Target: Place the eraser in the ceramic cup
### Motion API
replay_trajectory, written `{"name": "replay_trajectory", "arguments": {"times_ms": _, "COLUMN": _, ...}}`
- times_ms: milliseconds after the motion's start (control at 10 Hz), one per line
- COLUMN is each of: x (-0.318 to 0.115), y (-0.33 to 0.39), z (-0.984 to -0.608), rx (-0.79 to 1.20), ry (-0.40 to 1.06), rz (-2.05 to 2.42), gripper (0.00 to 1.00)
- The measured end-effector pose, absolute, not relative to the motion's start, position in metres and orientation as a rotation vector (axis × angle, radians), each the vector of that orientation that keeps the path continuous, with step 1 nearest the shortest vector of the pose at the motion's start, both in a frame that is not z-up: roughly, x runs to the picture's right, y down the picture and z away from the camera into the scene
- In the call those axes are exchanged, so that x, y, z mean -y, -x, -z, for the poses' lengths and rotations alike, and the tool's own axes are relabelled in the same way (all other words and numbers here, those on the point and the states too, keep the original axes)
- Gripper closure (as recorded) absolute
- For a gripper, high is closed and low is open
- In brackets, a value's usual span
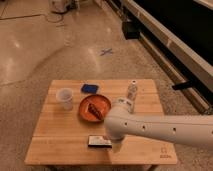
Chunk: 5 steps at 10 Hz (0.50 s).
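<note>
The eraser lies flat near the front edge of the wooden table, black-sided with a white top. The ceramic cup stands upright at the table's left, beside the orange plate. My arm reaches in from the right across the front of the table. The gripper hangs at the arm's left end, just right of the eraser and close over the table.
The orange plate holds a brown piece of food. A blue rectangular pad lies behind the plate. A clear plastic bottle stands at the back right. A blue cross mark is on the floor beyond the table.
</note>
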<state>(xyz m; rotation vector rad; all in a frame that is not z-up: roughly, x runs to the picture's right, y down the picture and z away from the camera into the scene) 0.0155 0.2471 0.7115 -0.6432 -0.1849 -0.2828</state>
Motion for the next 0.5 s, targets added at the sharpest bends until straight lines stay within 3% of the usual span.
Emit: {"name": "replay_trajectory", "arguments": {"times_ms": 500, "x": -0.247, "y": 0.026, "z": -0.742, "rx": 0.156, "ry": 0.661, "rz": 0.272, "gripper": 0.35}}
